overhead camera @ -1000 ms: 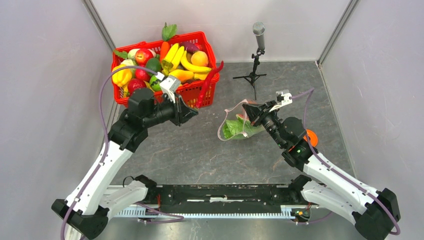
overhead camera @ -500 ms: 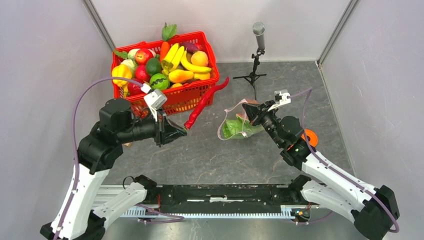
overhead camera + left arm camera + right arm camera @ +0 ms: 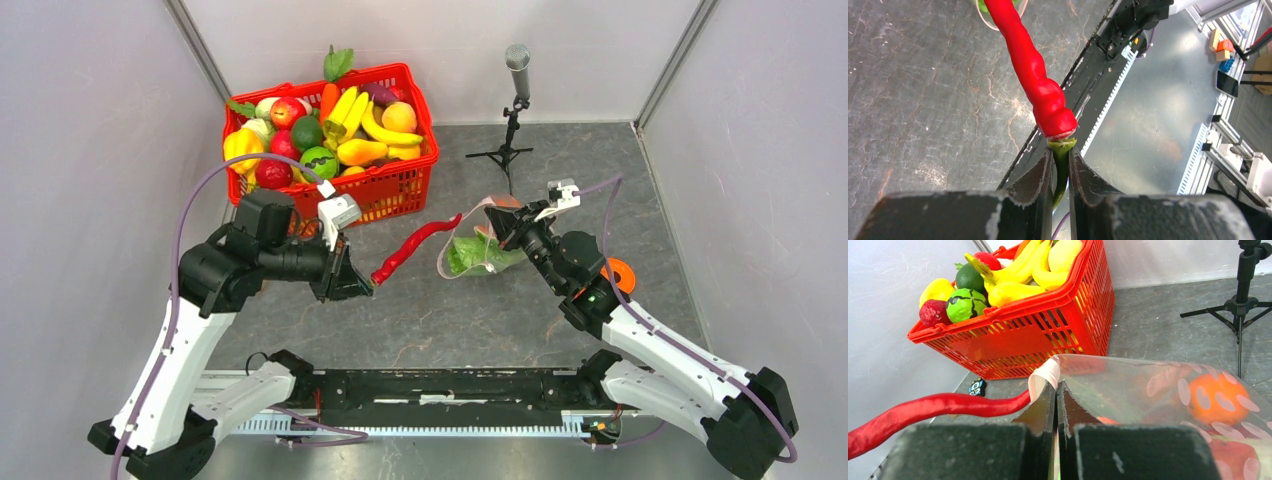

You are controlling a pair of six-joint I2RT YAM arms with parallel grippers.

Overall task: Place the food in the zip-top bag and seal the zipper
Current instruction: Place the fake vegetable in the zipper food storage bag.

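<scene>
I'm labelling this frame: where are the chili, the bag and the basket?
chili (image 3: 413, 246): top view, mid-body.
bag (image 3: 1128, 380): right wrist view, clear side wall.
basket (image 3: 398, 187): top view, front wall.

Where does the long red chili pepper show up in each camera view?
Top external: chili pepper at centre, between left gripper and zip-top bag.
Left wrist: pepper runs from the top edge down to the gripper, stem pinched.
Right wrist: pepper lower left, tip beside the bag.
Shared landmark: the bag, at the pepper's tip.
</scene>
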